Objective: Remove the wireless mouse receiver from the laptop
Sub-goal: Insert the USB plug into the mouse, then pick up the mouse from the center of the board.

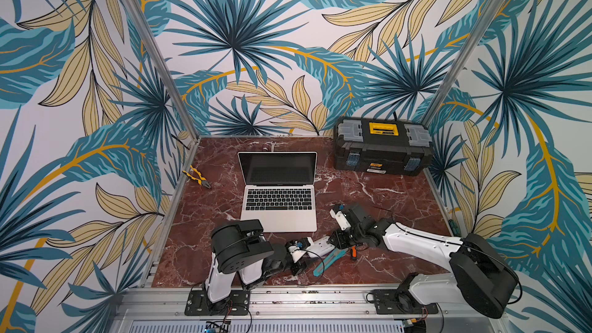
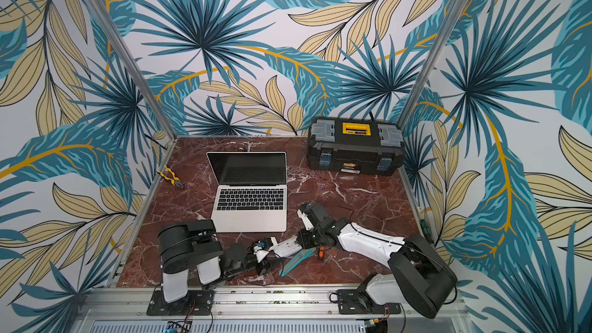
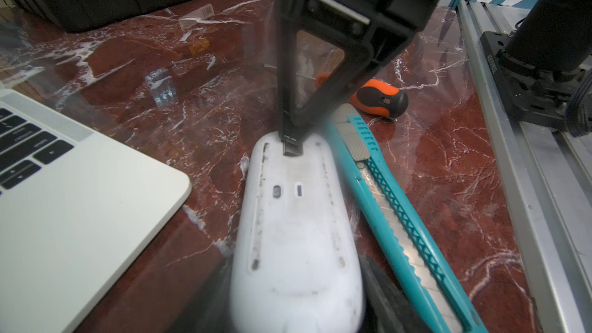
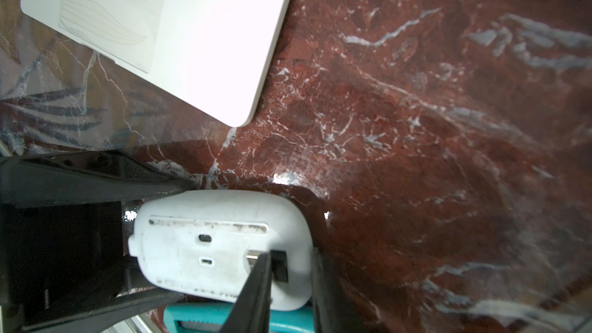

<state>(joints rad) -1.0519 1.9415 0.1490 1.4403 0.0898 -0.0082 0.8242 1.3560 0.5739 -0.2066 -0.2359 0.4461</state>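
1. The laptop [image 1: 278, 219] stands open mid-desk [image 1: 368, 193]. The receiver [image 4: 279, 265] is out of it, on the underside of the upturned mouse [image 3: 294, 235], just off the laptop's near right corner.
2. My left jaws hold that mouse by one end.
3. My right jaws stand narrow about the receiver, one finger touching it. I cannot tell whether they clamp it.
4. Crowding the mouse's far side from the laptop: a teal utility knife [image 3: 400, 219] just beside it, then an orange screwdriver [image 3: 381, 99].
5. A toolbox [image 1: 382, 152] sits behind the laptop to its right — pliers [image 1: 196, 178] lie to its left.

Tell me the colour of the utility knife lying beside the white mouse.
The utility knife is teal, with a grey blade. It shows best in the left wrist view.
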